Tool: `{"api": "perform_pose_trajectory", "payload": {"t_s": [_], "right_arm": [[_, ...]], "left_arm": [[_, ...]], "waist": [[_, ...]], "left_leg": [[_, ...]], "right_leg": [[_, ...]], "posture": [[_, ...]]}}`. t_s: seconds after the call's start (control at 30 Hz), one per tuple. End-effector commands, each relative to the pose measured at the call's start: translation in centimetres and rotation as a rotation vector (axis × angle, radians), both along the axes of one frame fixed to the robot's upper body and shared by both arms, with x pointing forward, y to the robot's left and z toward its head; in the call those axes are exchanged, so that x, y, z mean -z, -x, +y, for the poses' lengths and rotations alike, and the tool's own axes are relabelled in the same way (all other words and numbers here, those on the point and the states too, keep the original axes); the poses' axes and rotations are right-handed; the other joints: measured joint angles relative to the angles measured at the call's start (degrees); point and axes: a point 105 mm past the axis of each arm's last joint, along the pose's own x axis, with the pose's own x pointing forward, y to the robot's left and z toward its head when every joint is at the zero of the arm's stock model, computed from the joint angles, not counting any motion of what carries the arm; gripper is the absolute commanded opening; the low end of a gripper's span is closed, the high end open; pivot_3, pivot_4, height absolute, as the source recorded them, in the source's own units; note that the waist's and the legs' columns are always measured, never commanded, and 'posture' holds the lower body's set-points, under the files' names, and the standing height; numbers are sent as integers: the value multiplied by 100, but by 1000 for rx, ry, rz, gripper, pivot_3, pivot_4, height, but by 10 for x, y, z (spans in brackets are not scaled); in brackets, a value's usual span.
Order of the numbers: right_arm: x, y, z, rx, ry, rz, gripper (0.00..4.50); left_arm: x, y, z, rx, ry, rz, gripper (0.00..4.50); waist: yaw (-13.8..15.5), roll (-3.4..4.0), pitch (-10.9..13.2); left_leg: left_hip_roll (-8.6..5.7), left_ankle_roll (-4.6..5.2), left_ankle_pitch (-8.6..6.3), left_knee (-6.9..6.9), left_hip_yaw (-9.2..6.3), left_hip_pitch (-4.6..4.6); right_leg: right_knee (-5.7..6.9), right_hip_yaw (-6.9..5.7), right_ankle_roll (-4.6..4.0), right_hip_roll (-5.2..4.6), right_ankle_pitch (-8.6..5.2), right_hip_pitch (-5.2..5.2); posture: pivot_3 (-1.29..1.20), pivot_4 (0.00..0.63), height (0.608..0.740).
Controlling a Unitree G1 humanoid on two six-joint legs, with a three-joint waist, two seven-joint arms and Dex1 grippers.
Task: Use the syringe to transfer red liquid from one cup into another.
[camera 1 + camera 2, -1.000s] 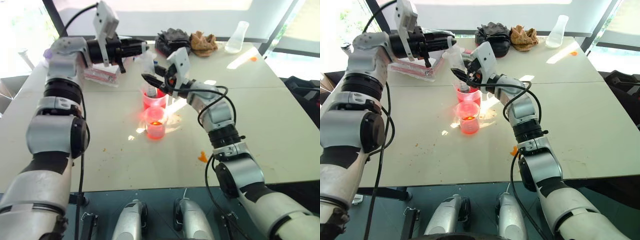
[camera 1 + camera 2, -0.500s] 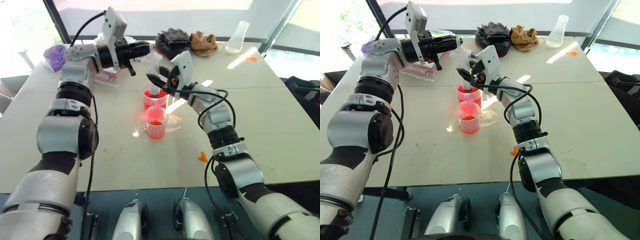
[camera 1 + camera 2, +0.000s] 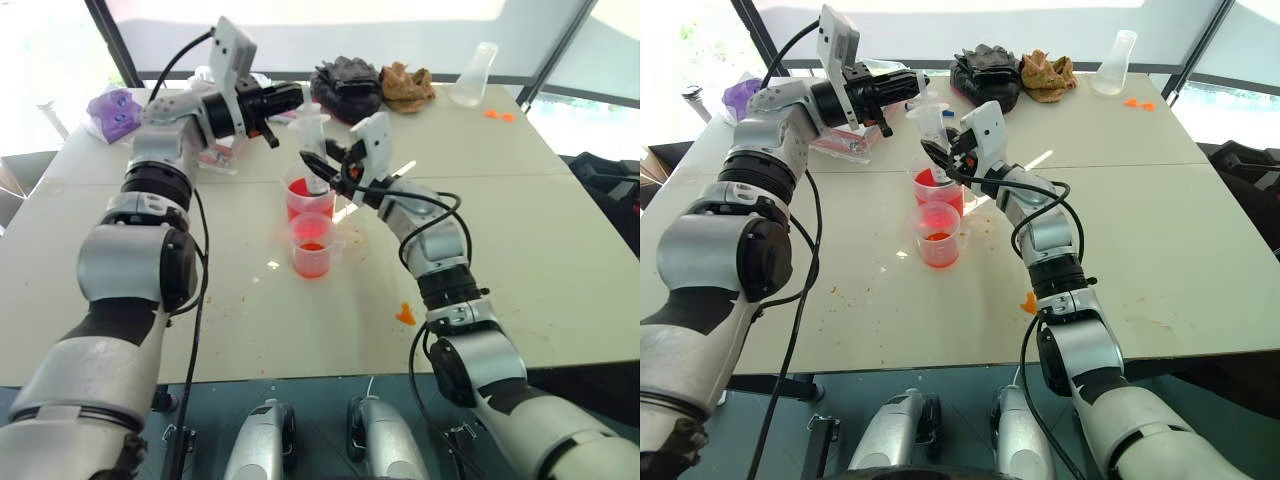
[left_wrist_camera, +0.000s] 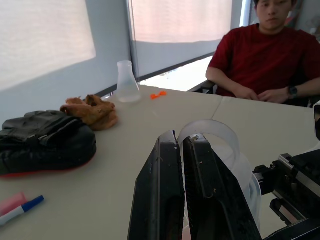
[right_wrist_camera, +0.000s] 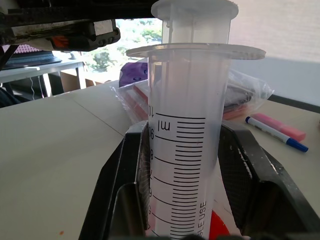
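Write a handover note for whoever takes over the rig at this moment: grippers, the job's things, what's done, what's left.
Right gripper: shut on the syringe barrel, holding it upright with its nozzle down in the far cup.
Left gripper: shut, fingertips pinching the rim of the plunger top.
Near cup stands just in front of the far one; both hold red liquid.
Done: syringe placed in the far cup.
Left: how much is drawn cannot be told; probably work the plunger, carry the syringe to the other cup, empty it.
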Motion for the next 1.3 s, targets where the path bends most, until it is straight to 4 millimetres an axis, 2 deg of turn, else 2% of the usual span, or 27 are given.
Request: {"api": "perform_pose_trajectory", "payload": {"t_s": [0.03, 0.3, 0.5, 0.63, 0.73, 0.8, 0.87, 0.93, 1.03, 1.17, 1.3], "right_arm": [[11, 19, 29, -127, 41, 6, 1456], [12, 20, 34, -132, 37, 7, 1456], [9, 19, 34, -130, 35, -1, 1456], [3, 17, 32, -118, 22, -15, 1456], [-6, 14, 28, -97, 0, -38, 1456], [-19, 12, 23, -71, -30, -65, 1456], [-25, 10, 19, -57, -48, -78, 1456], [-38, 7, 13, -30, -81, -99, 1456], [-56, 4, 2, 12, -131, -132, 1456], [-66, 3, -4, 35, -150, -153, 1456], [-67, 4, -7, 37, -157, -157, 1456]], "left_arm": [[-76, 9, 14, -87, 129, -206, 14], [-95, 12, 21, -119, 178, -244, 14], [-90, 13, 20, -99, 151, -235, 14], [-72, 15, 14, -30, 64, -200, 1199], [-57, 16, 12, 0, -34, -188, 1828], [-45, 18, 14, 37, -96, -164, 1828], [-42, 20, 17, 48, -109, -157, 1828], [-36, 22, 26, 61, -121, -127, 1828], [-15, 29, 45, 89, -192, -52, 1828], [4, 30, 71, 23, -237, -8, 1828], [-5, 33, 92, -48, -132, -2, 1828]], "waist": [[-1, 0, 0], [-1, 0, 0], [-1, 0, 0], [-6, 0, 0], [-6, 0, 0], [-6, 0, 0], [-2, 0, 0], [-3, 0, 0], [-22, 1, 1], [-25, 3, 1], [-2, 1, 2]], "left_leg": [[0, 0, 0, 0, 0, 0], [0, 0, 0, 0, -1, 0], [0, 0, 0, 0, -1, 0], [0, 0, 0, 0, -1, 0], [0, 0, 0, 0, -1, 1], [0, 0, 0, 0, 0, 0], [0, 0, 0, 0, 0, 0], [0, 0, 0, 0, 0, 0], [1, 0, 0, 0, -1, 1], [4, -3, 1, -1, -1, 3], [4, -3, 1, 0, -4, 0]], "right_leg": [[0, 0, 0, 0, 0, 0], [0, 0, 0, 0, 0, 0], [0, 0, 0, 0, 0, 0], [0, 0, 0, 0, 0, 0], [1, 0, 0, 1, 0, 0], [0, 0, 0, 1, 0, -1], [0, 0, 0, 1, 0, 0], [0, 0, 0, 1, 0, 0], [2, 0, 0, 0, 0, 0], [6, 1, 0, 2, 0, -2], [5, 1, 0, 3, 0, -2]], "posture": [[0, 150, 740], [0, 150, 740], [0, 150, 740], [0, 150, 740], [0, 150, 740], [0, 150, 740], [0, 150, 740], [0, 150, 740], [0, 150, 740], [0, 150, 740], [0, 150, 740]]}}
